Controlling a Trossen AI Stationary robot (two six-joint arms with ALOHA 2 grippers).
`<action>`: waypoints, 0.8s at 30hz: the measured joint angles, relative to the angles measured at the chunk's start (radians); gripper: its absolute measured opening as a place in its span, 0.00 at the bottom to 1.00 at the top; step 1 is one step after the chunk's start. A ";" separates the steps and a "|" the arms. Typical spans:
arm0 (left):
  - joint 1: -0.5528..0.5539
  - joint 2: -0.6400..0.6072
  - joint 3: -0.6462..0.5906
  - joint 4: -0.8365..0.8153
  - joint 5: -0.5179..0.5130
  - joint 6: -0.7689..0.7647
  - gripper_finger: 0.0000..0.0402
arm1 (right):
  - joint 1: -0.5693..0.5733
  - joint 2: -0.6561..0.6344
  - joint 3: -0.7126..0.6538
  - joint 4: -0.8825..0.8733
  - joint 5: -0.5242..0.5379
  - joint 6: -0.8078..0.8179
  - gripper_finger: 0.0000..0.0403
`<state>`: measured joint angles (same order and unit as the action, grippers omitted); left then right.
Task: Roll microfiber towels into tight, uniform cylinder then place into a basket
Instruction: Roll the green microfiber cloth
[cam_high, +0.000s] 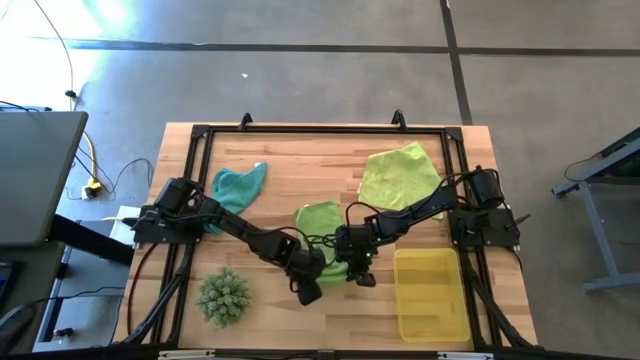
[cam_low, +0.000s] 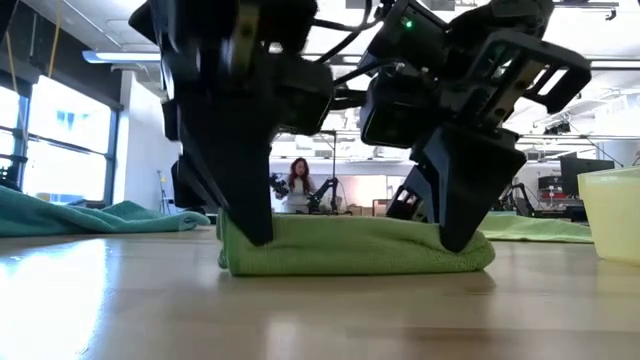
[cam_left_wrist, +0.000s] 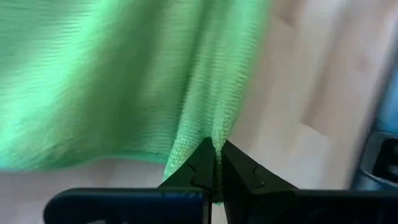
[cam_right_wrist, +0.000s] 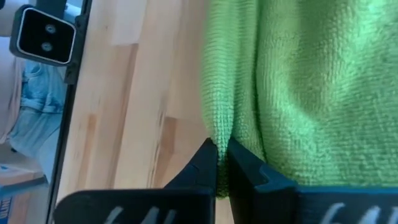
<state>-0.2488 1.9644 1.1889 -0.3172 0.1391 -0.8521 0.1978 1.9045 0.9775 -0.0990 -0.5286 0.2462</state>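
The bright green towel (cam_high: 318, 222) lies folded on the wooden table (cam_high: 280, 150) near the middle. My left gripper (cam_high: 312, 275) and my right gripper (cam_high: 352, 272) both stand at its near edge, each shut on it. In the low view the left gripper (cam_low: 250, 228) is at the towel's (cam_low: 350, 245) left end and the right gripper (cam_low: 455, 235) at its right end. The teal towel (cam_high: 238, 186) lies loose at the far left. The pale yellow-green towel (cam_high: 400, 175) lies loose at the far right. The yellow basket (cam_high: 432, 292) stands at the near right. My left gripper pinches a raised fold at the towel's near edge (cam_left_wrist: 208, 134) between its two fingers, at the towel's left end. The fingers come from above, pointing down. The towel lies on the table, slack. My right gripper pinches a fold at the towel's near edge (cam_right_wrist: 219, 134) between its two fingers, at the towel's right end. The fingers come from above, pointing down. The towel lies on the table below them.
A spiky green plant-like ball (cam_high: 222, 296) sits at the near left. A black frame (cam_high: 320, 130) runs round the table's edge. A person (cam_low: 298, 185) shows far behind the table.
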 joint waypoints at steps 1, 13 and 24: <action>0.001 0.003 0.001 -0.016 -0.021 -0.011 0.01 | 0.000 -0.001 0.000 0.002 0.005 0.000 0.00; 0.006 0.039 0.004 -0.019 0.003 -0.053 0.01 | -0.015 -0.030 0.001 -0.044 0.031 -0.071 0.14; -0.006 0.043 0.000 0.046 0.135 -0.134 0.01 | 0.020 -0.249 0.000 -0.233 0.228 -0.365 0.28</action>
<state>-0.2550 2.0075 1.1889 -0.2713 0.2741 -0.9863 0.2181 1.6556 0.9771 -0.3319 -0.3004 -0.1188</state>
